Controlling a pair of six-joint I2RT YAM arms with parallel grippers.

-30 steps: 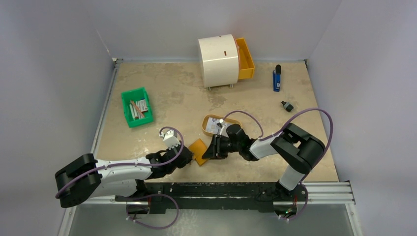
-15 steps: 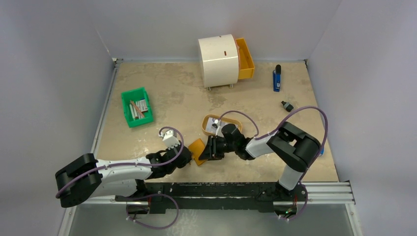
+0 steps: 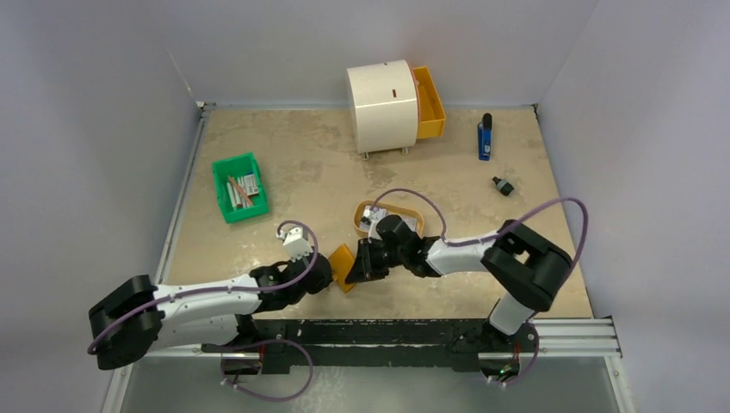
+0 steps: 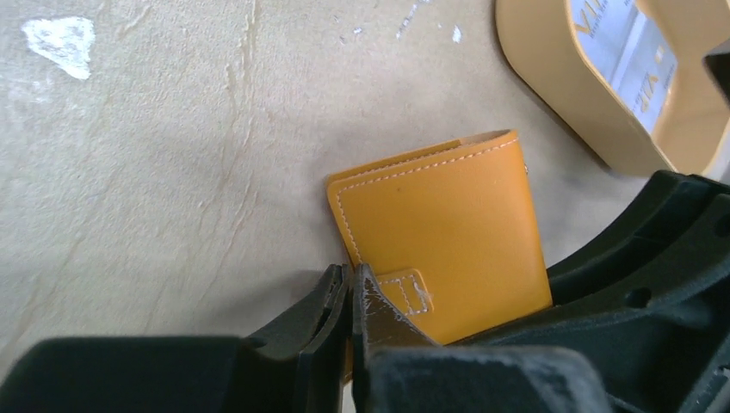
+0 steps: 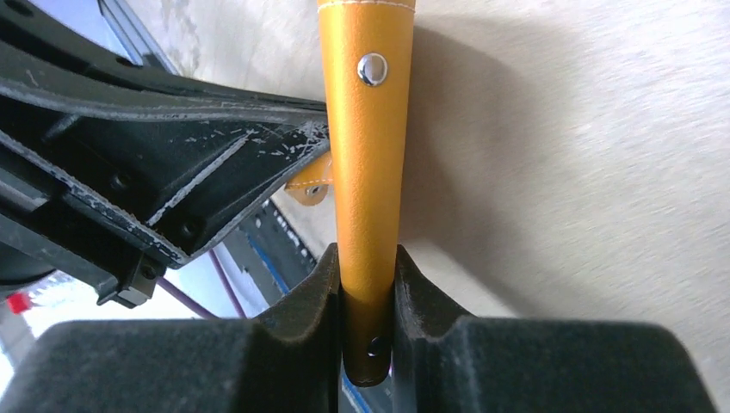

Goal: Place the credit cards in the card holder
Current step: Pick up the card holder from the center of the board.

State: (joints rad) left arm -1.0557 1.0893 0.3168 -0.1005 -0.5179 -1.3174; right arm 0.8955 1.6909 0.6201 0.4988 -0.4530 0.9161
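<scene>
The orange card holder (image 3: 343, 266) stands on edge on the table between my two grippers. My right gripper (image 5: 368, 268) is shut on its lower edge, with the snap button (image 5: 373, 69) facing the camera. My left gripper (image 4: 353, 282) is shut on the thin edge by the card holder's (image 4: 439, 225) stitched tab. In the top view the left gripper (image 3: 330, 274) is on the holder's left and the right gripper (image 3: 358, 262) on its right. The credit cards (image 4: 633, 60) lie in the oval tan tray (image 3: 407, 212), partly hidden by the right arm.
A green bin (image 3: 239, 187) with sticks stands at the left. A white cabinet (image 3: 383, 95) with an open orange drawer (image 3: 429, 103) is at the back. A blue object (image 3: 485, 138) and a small black object (image 3: 503, 185) lie at the far right.
The right gripper has moved left with the card holder, which now stands more on edge. The left arm has hardly moved.
</scene>
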